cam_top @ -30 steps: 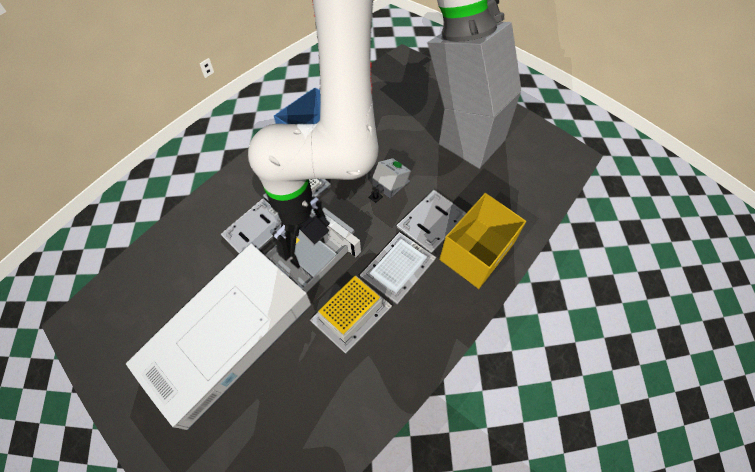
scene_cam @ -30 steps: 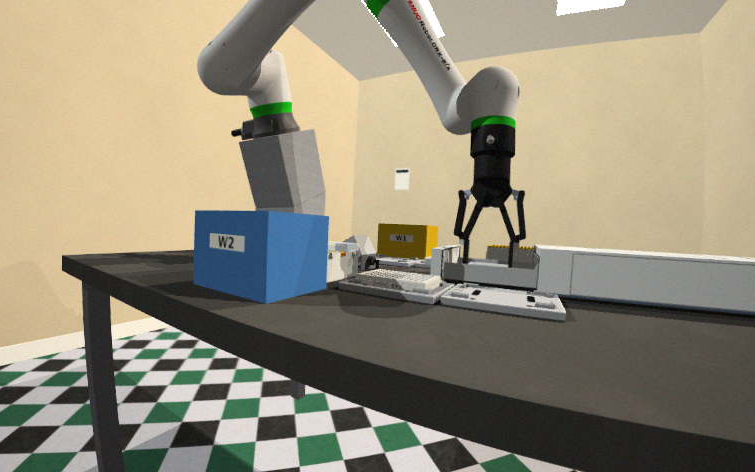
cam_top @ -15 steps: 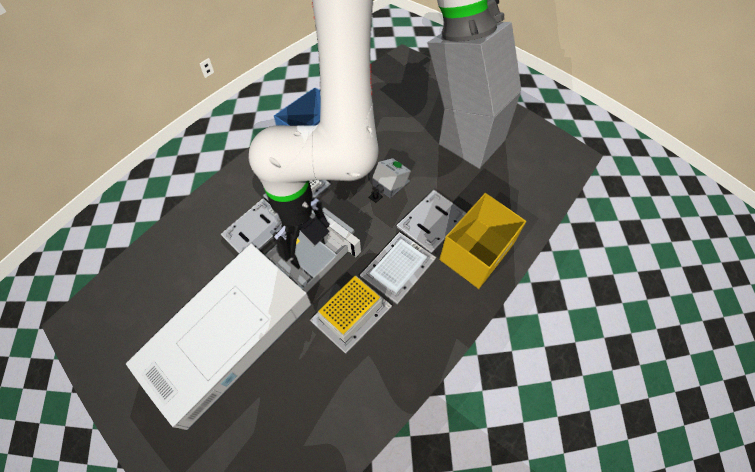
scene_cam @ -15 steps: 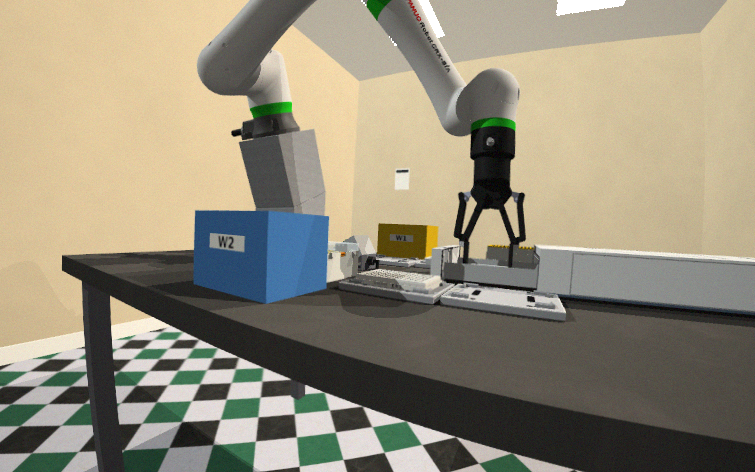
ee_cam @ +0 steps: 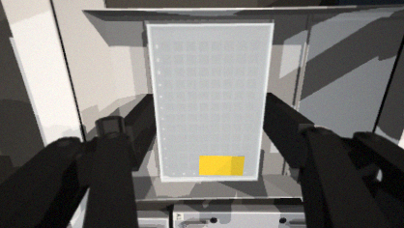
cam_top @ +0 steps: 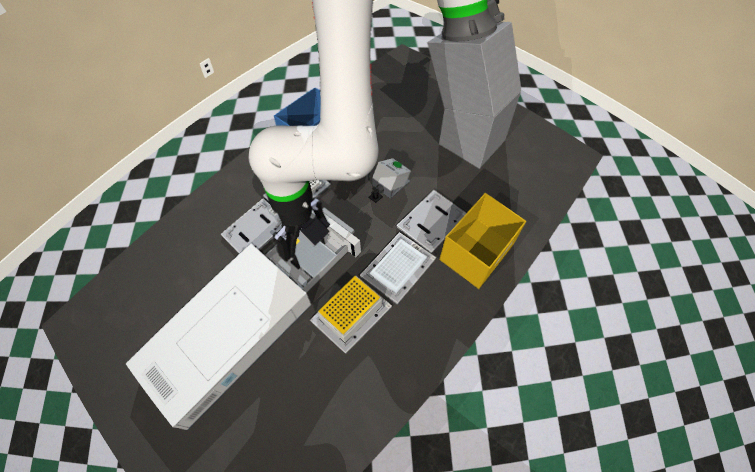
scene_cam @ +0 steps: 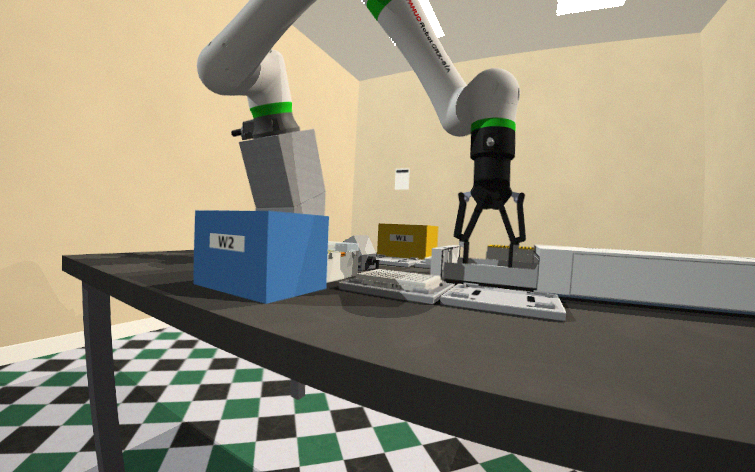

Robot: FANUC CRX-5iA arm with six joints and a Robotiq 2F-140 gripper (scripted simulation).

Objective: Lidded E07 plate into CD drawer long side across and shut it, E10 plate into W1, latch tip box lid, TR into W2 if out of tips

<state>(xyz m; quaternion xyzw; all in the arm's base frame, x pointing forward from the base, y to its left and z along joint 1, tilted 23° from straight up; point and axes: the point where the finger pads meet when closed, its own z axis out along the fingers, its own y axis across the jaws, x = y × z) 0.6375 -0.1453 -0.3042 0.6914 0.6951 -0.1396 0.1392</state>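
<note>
over the open drawer point(cam_top: 315, 257) of the white cooler point(cam_top: 221, 334), the gripper point(scene_cam: 490, 245) hangs straight down with its fingers about half spread and closed on the long sides of a lidded plate point(ee_cam: 210, 101). from the wrist view the plate looks pale grey under its lid, with a yellow label point(ee_cam: 221, 165) near one short end, and a dark finger point(ee_cam: 285, 128) presses on each long edge. the plate sits low within the drawer walls; whether it already rests on the drawer floor cannot be told. from the side view the fingertips reach down inside the drawer's grey rim point(scene_cam: 485, 272), just beside the cooler's front. on the dark surface point(cam_top: 133, 281), the clear plate point(cam_top: 396, 266) lies in its holder, well apart from the gripper, with the yellow bin point(cam_top: 482, 239) just beside it and upright. a rack with a yellow top full of holes point(cam_top: 349, 304) stands in front of the clear plate, near the cooler's corner. the blue bin point(scene_cam: 260, 253) marked w2 stands upright at the far edge, partly hidden by the arm from above. a small grey box with a green key point(cam_top: 392, 176) sits near the arm's grey pedestal point(cam_top: 476, 87).
</note>
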